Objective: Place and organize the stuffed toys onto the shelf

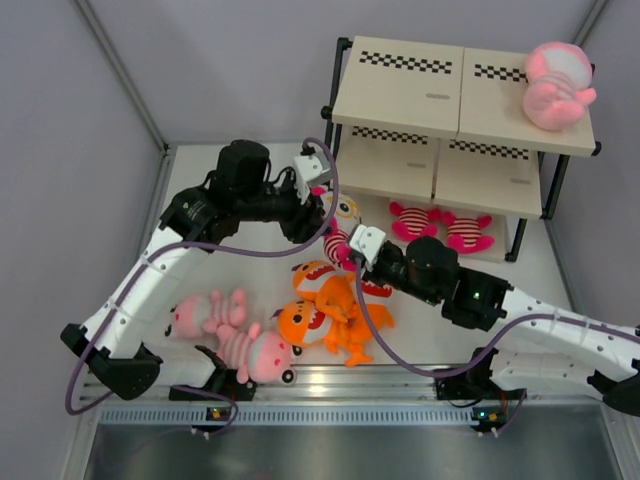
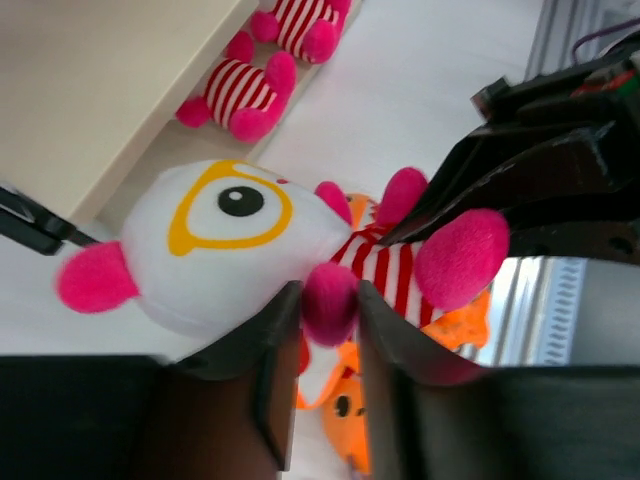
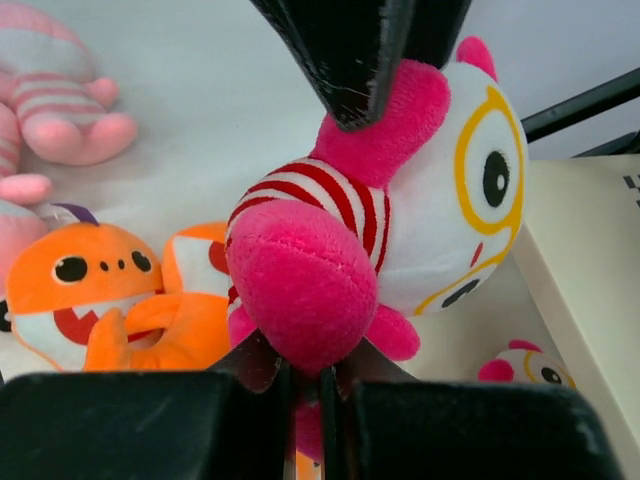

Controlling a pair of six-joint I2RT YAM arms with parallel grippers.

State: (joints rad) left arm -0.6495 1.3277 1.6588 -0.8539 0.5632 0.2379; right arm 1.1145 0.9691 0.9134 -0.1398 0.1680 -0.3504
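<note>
Table (image 1: pixel 270 280) holds sharks (image 1: pixel 335 310) and dolls (image 1: pixel 235 335), shelf (image 1: pixel 400 90) has three toys (image 1: pixel 555 85), and our right gripper pinches one magenta creature as our left gripper (image 2: pixel 330 300) lets it go.

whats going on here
The right arm holds one magenta striped toy in front of the shelf: the left gripper is letting go of one limb, the right gripper is shut on a foot. One pink doll lies on the top board, two magenta toys on the lowest. Orange sharks and pink dolls wait on the table.
</note>
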